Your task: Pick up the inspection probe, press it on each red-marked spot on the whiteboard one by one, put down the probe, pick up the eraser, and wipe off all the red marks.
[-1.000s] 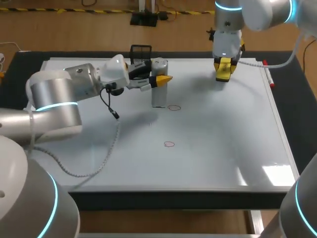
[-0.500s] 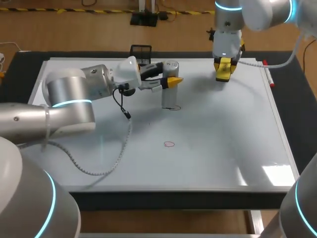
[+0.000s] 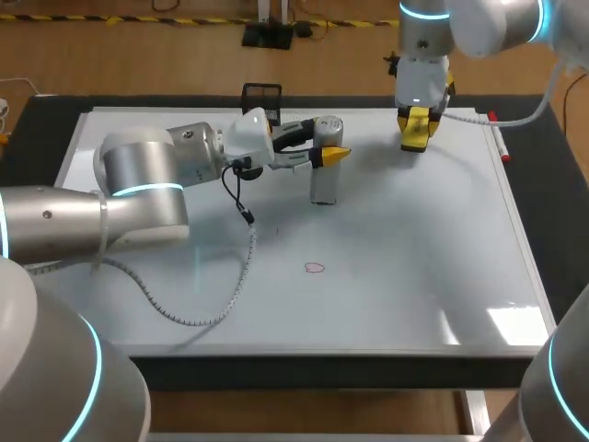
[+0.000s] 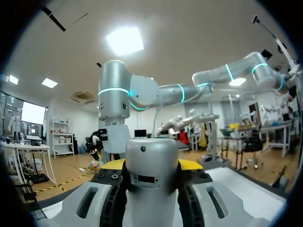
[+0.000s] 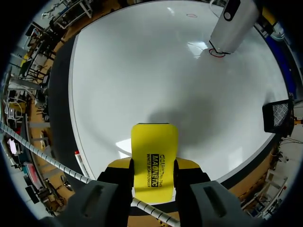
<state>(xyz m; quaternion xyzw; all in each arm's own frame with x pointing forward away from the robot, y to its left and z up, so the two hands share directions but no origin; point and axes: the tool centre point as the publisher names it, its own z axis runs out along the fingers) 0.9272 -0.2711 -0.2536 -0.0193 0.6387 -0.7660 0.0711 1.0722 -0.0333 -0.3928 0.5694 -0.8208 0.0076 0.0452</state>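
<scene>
Surface: a white rectangular whiteboard (image 3: 414, 276) lay flat on the dark surface (image 3: 37, 120).
Left tool (image 3: 331, 155): closed on the silver cylindrical inspection probe (image 3: 324, 182), whose long axis stood upright.
Probe tip: at a small red circle (image 5: 217, 53); contact was unclear.
Next mark: a red oval (image 3: 315, 268) lay apart from the probe, toward the near edge, with the left arm nearer.
Right tool (image 5: 154, 166): clamped on the yellow block eraser (image 5: 154, 144) by the board's far edge.

Reaches in from the left with the left arm (image 3: 147, 184), forearm low and near level, wrist turned sideways. Grips the inspection probe (image 3: 323, 186) upright in the left gripper (image 3: 329, 152), one yellow-tipped finger on each side. Holds the right arm (image 3: 423, 55) at the far side, wrist pointing straight down. Clamps the eraser (image 5: 155, 151) between both fingers of the right gripper (image 3: 416, 129)
</scene>
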